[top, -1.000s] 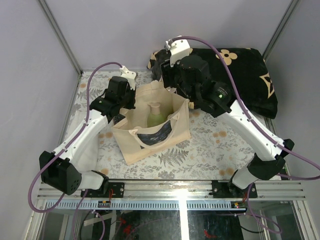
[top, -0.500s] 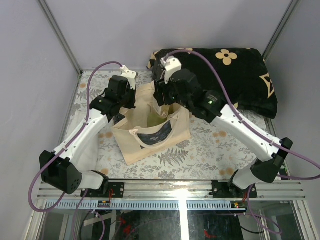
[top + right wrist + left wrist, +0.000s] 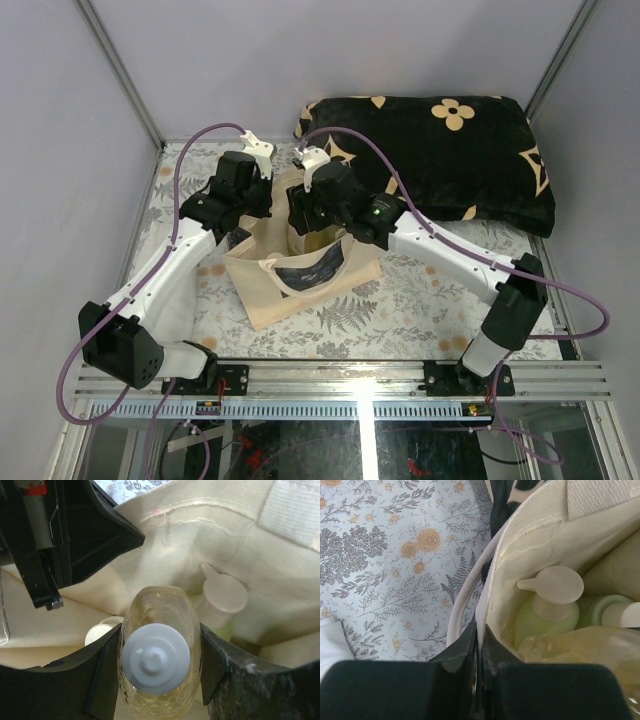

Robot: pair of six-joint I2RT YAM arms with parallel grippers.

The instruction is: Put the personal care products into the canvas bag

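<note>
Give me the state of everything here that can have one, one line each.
Canvas bag: upright, mouth open.
Left gripper: shut on the bag's rim.
Right gripper: shut on the yellow bottle, inside the bag's mouth.
Yellow bottle: capped, cap up, held.
Green bottle: capped, inside the bag.
Other green bottle: capped, inside the bag.
Cushion: lying flat.

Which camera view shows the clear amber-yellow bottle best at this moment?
The right wrist view: the amber-yellow bottle fills the middle, cap toward the camera, held in the right gripper. The left wrist view shows only part of its side. In the top external view the right arm hides it.
</note>
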